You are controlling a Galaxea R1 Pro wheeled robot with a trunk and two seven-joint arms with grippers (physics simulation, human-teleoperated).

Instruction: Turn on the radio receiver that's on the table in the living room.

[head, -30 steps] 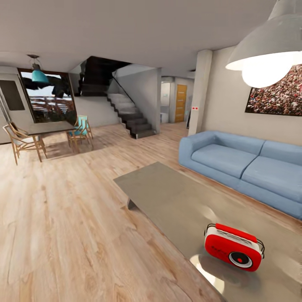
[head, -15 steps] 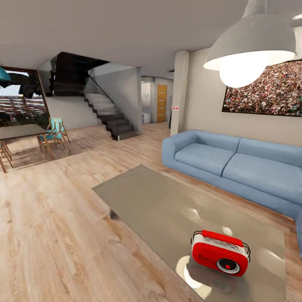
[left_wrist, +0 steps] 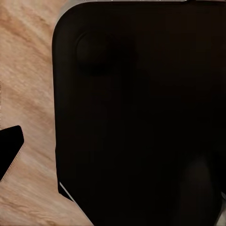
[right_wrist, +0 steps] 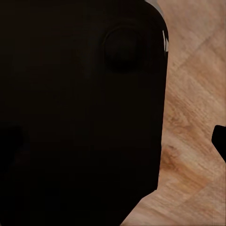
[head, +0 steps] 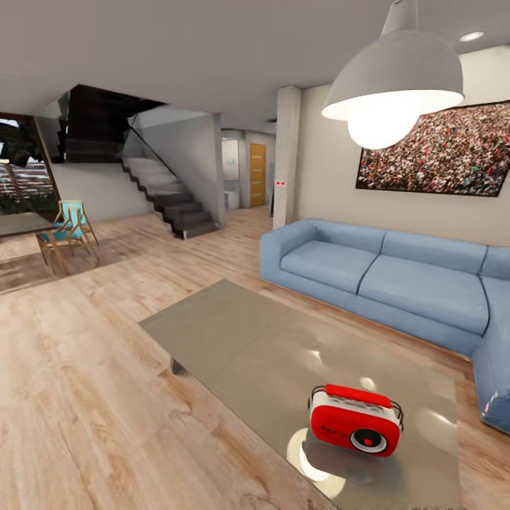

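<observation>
The radio receiver (head: 355,421), upright near the table (head: 234,340) edge, appeared light, rigid and slide-prone, best pressed at its dial; jaw state could not be determined.

The radio (head: 355,421) is bright red with a white edge band, a thin dark wire handle and a dark round dial; the dial's centre is a small red dot. The table (head: 241,340) is glossy grey-beige with pale reflected patches. The sofa (head: 382,273) is soft blue. The floor (head: 85,382) is light wood, streaked with grain. The lamp (head: 393,71) is a white dome, glowing. The photo (head: 439,152) is a speckled crowd of mixed colours on a beige wall. The stairs (head: 170,198) are dark grey; a far door (head: 257,174) is orange-brown. A distant chair (head: 67,227) shows turquoise on a wood frame.
</observation>
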